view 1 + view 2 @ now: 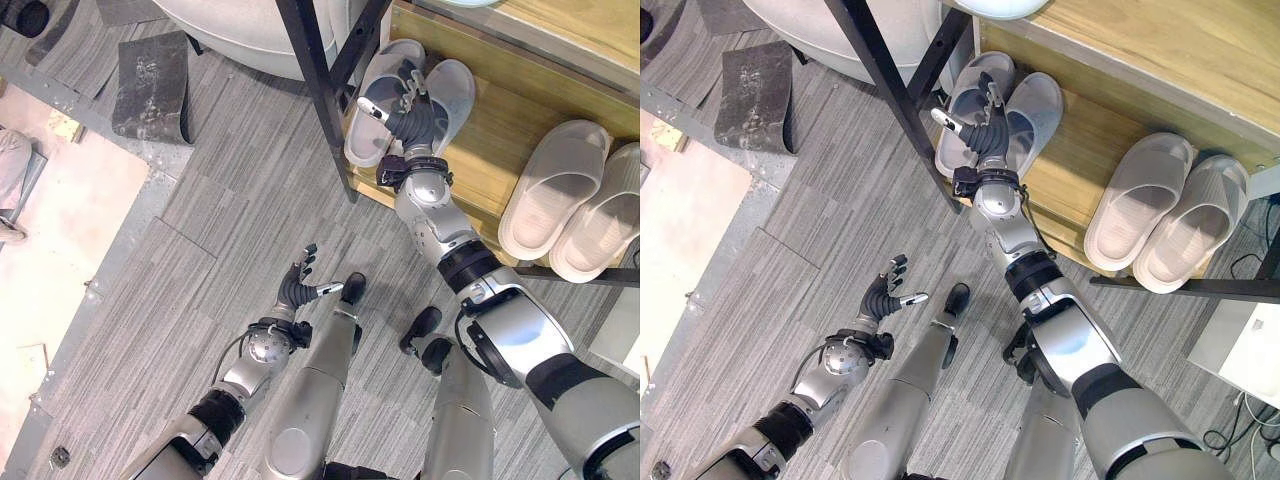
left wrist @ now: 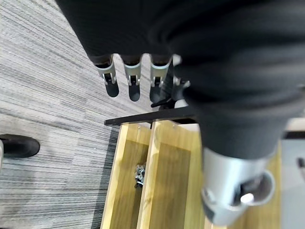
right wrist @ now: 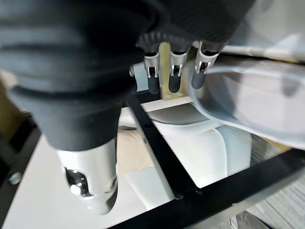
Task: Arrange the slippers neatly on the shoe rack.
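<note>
A pair of pale grey slippers (image 1: 372, 100) lies side by side at the left end of the wooden shoe rack's lower shelf (image 1: 495, 135). My right hand (image 1: 418, 120) reaches over them with straight fingers (image 3: 173, 76) and the thumb spread toward the left slipper; it grips nothing. The edge of one grey slipper (image 3: 248, 109) shows past those fingers. A second, cream pair of slippers (image 1: 555, 185) sits neatly further right on the same shelf. My left hand (image 1: 298, 285) hangs open over the grey floor, well short of the rack, its fingers (image 2: 133, 81) relaxed.
A black frame post (image 1: 315, 85) of the rack stands just left of the grey slippers. A white rounded object (image 1: 230, 30) lies beyond it, and a dark mat piece (image 1: 150, 85) on the floor at the far left. A white box (image 1: 1230, 350) stands at the right.
</note>
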